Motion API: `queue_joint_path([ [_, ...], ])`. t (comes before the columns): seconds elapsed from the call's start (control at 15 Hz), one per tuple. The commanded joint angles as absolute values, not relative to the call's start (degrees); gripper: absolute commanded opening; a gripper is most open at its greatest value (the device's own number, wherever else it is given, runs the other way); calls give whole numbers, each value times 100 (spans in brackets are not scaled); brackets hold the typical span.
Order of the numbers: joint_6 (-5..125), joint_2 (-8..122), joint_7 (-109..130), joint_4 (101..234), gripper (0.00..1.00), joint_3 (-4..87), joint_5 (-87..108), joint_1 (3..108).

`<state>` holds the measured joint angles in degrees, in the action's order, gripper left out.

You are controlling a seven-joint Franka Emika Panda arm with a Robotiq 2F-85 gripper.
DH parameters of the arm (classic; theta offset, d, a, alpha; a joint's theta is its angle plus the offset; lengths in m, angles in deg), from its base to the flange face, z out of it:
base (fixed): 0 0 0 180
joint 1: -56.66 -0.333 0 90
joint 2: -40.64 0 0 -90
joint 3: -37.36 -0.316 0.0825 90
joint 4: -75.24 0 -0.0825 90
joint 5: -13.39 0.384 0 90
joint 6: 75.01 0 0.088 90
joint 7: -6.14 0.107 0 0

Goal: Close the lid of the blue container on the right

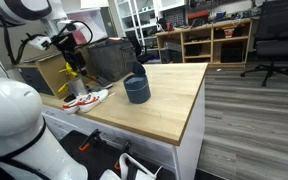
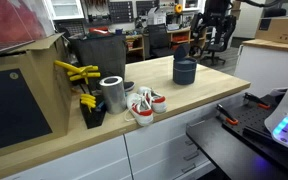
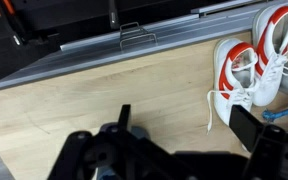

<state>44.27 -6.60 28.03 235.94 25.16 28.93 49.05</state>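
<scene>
Office shelving and swivel chairs filled the room behind a pale wood-topped desk [image 1: 174, 115]. Near the middle of that desk stood the blue container [image 1: 136, 92], a squat dark tub seen in both exterior views [image 2: 184, 72], with clear wood all around it. Its lid [image 1: 138, 71] seemed to stand tilted up at the rim instead of lying flat across the opening, though the frames were too small to be sure. The gripper [image 1: 73, 38] hung above the near edge of the desk, well apart from the container. In the wrist view the fingers [image 3: 124, 118] were visible low in the frame, spread wide open. A pair of white and red sneakers [image 3: 252, 62] lay below near the desk edge, beside a shiny metal can [image 2: 112, 93], yellow tools [image 2: 78, 72] and a large dark bin [image 2: 100, 50].
</scene>
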Motion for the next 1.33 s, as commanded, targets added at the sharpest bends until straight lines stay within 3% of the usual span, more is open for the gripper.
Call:
queue_joint_path([
  [0.0, 4405, -662, 2790, 23582, 100, 2502, 2903, 4926],
  [0.67, 4791, -287, 2905, 23278, 100, 2372, 2912, 4974],
  [1.27, 4984, 1847, 3250, 21851, 100, 2155, 2167, 5341],
])
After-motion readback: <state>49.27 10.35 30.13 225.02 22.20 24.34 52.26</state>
